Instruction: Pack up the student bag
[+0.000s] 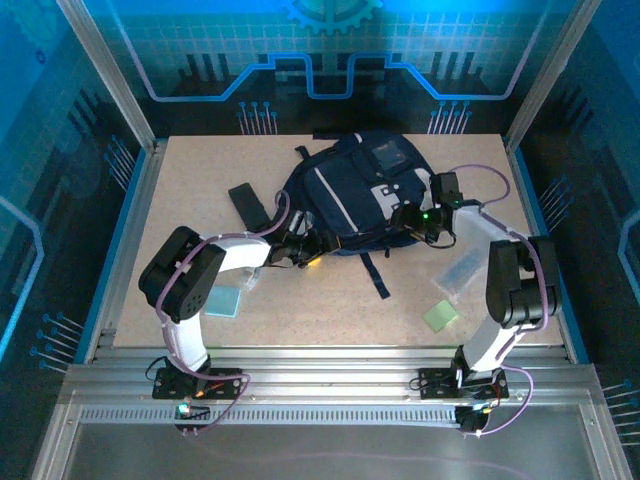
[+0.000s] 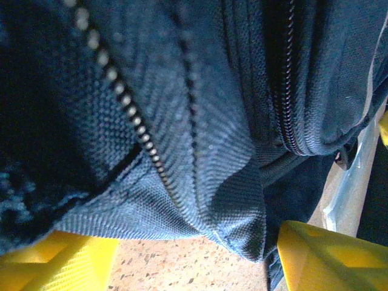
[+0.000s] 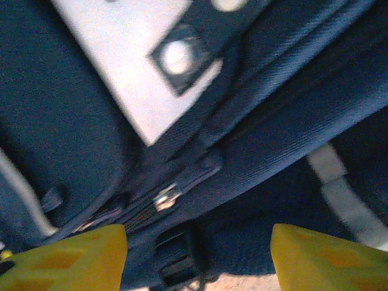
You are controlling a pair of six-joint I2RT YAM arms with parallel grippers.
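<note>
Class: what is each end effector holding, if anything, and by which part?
Nothing: left end effector and right end effector stand open against the student bag, at its zippers.

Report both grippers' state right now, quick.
Left gripper: open, straddling the lower edge of the backpack, gripping nothing.
Right gripper: open, facing a zipper pull on the backpack, gripping nothing.

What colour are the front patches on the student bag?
Light grey patches on the dark navy student bag; top external view shows them best.
</note>
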